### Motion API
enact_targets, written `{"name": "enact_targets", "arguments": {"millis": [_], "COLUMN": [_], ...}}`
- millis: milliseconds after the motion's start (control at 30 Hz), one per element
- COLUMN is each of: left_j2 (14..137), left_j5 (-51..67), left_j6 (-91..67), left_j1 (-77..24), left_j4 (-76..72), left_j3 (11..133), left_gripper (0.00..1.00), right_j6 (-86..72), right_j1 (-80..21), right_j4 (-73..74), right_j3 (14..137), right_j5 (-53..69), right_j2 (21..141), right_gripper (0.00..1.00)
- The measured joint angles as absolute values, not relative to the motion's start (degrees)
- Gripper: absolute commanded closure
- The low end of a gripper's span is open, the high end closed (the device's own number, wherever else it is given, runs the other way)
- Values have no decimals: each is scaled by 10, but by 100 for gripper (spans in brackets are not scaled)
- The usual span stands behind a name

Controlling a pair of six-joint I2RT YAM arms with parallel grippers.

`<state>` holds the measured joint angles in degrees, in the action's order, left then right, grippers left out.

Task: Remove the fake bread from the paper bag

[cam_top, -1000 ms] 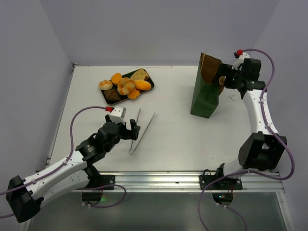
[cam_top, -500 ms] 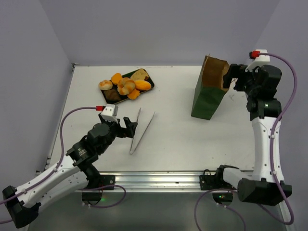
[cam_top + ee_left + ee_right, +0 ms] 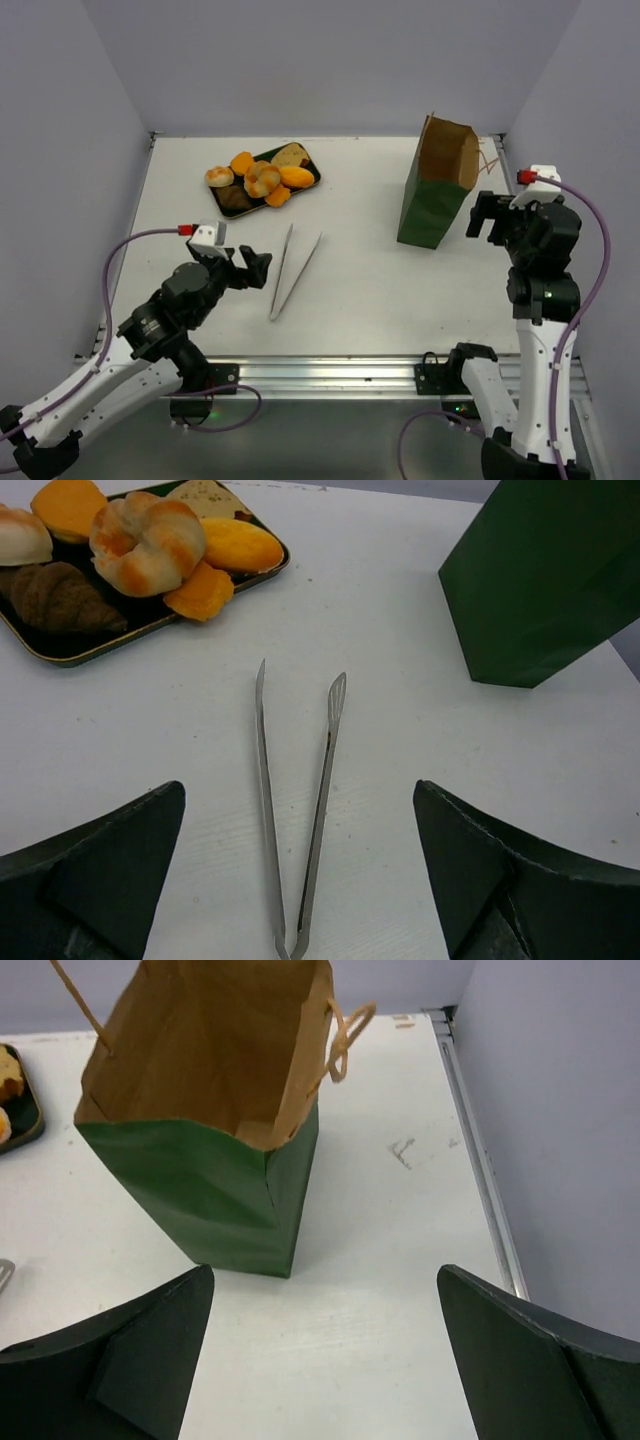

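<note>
My left pincer [image 3: 298, 805] and right pincer [image 3: 325, 1285] gape empty; clipping the upright paper bag [image 3: 200, 1190] could topple it.

The table [image 3: 370, 290] is white and flat. Three things sit right on it. A dark tray [image 3: 62, 660] lies at the far side, toward the left. A pair of shiny metal tongs [image 3: 321, 790] lies flat near the middle, closer to the near edge. Their joined end points to the near edge and their two tips are spread apart. The paper bag [image 3: 430, 210] stands up at the far right, well apart from the tongs, with its mouth open.
</note>
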<state>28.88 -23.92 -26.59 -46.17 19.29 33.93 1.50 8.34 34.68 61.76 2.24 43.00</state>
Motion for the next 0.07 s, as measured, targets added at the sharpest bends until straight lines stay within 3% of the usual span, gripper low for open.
{"name": "enact_targets", "arguments": {"millis": [67], "left_j2": [292], "left_j5": [-244], "left_j6": [-266], "left_j1": [-462], "left_j4": [201], "left_j3": [345], "left_gripper": [0], "right_j6": [17], "right_j1": [83], "right_j4": [356], "right_j3": [611], "right_j5": [18], "right_j2": [422], "right_gripper": [1]}}
